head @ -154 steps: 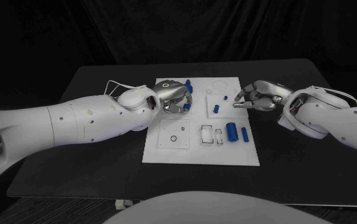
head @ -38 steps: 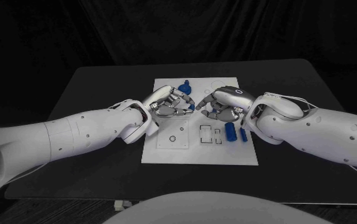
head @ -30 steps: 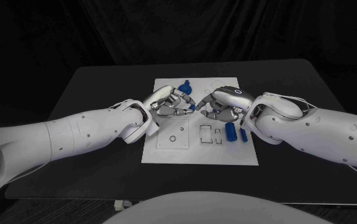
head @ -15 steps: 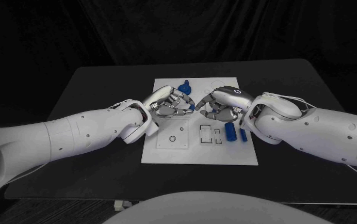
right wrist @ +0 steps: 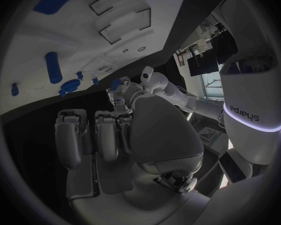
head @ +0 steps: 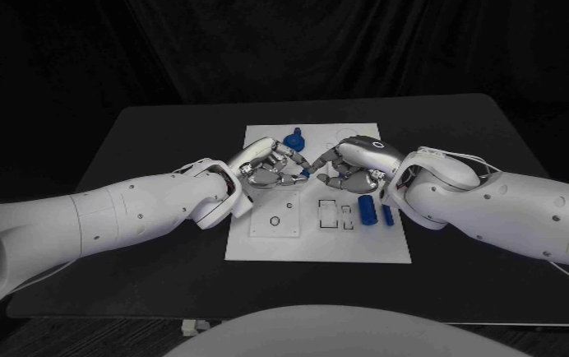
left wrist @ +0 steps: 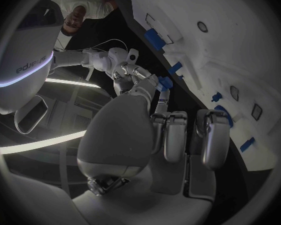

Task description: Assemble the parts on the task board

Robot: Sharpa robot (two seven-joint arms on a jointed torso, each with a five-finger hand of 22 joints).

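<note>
Your left robot hand (head: 270, 166) pinched a small blue part (head: 308, 171) at its fingertips, with the other fingers curled in toward the palm. Your right robot hand (head: 356, 168) reached in from the opposite side. Its fingertips met the same part and the rest of its fingers were likewise curled. You could not tell from any view whether the right had a grip of its own or only touched.

The part hung between the two, lifted above the middle of the board (head: 320, 246). It lay to the inner side of each robot hand, so neither was nearer than the other. It was too small and too covered for its long axis to be read.

This looked like a pass or a re-grip in mid-air, with the seating yet to come. The coming move would turn on which robot hand took the part away.

Beyond the hands, a blue peg (head: 295, 136) stood upright near the board's far edge. On the robot's side of the hands lay a round hole (head: 276, 220) and rectangular slots (head: 329, 213). Just beside the slots, toward your right arm, were two blue cylinders (head: 367, 210), their long axes running near to far. The board sat in the middle of the black desk (head: 154, 127).
</note>
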